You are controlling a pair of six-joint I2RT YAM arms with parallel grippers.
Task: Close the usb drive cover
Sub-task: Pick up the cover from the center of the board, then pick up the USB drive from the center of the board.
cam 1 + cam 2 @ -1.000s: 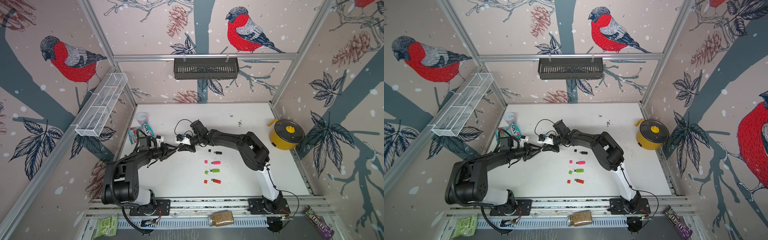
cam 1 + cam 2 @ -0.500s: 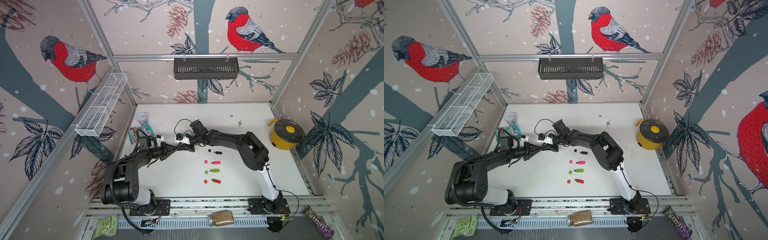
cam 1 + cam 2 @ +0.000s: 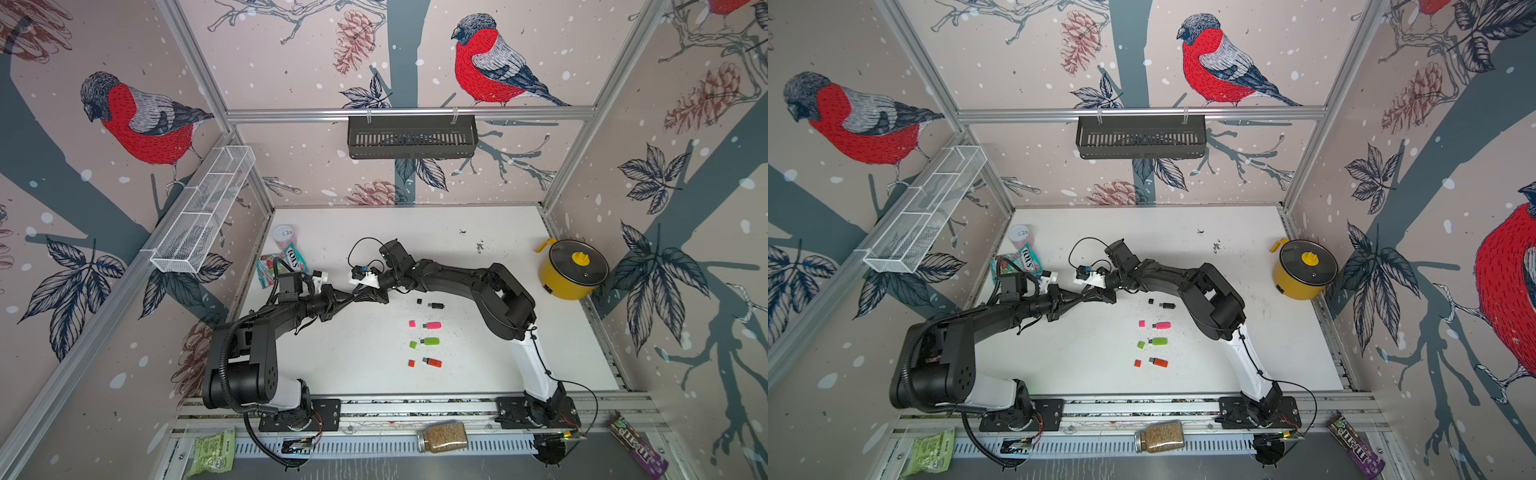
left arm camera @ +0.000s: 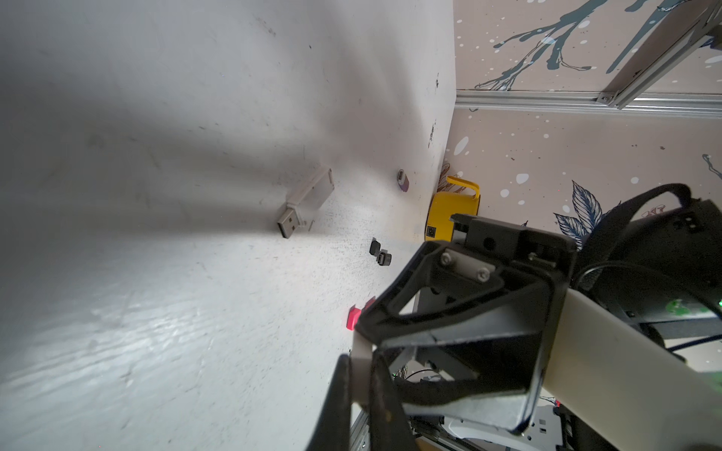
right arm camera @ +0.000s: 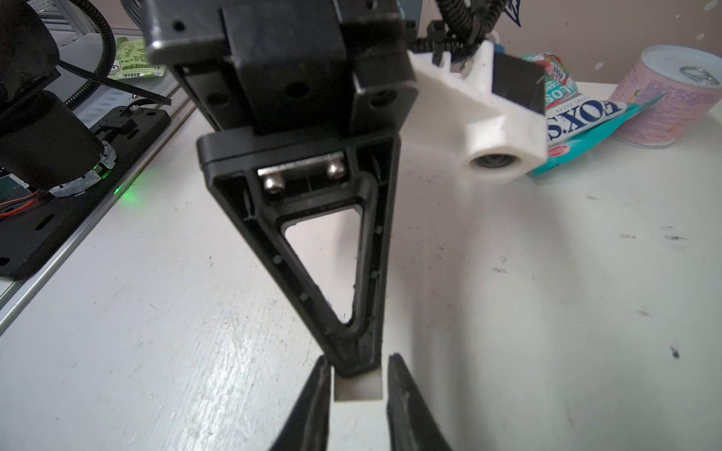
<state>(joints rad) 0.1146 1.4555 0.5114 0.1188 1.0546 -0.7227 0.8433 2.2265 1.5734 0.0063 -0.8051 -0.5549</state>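
Grippers meet tip to tip just left of the table's (image 3: 478, 232) middle in both top views. Your left gripper (image 3: 358, 294) reaches in from the left edge and your right gripper (image 3: 375, 289) from the right, and whatever sits between them is too small to make out there. Toward the near edge you have a column of a black drive (image 3: 436, 306), a pink drive (image 3: 433, 325), a green drive (image 3: 430, 341) and a red drive (image 3: 433, 362), each with a loose cap beside it. In the left wrist view your left fingers (image 4: 336, 410) are clenched on a white cap (image 4: 360, 377). The white drive (image 4: 306, 201) lies flat on the table, well apart from it, plug bare. In the right wrist view your right fingers (image 5: 312, 410) stand released on either side of that cap (image 5: 357, 386), with a slim gap showing.
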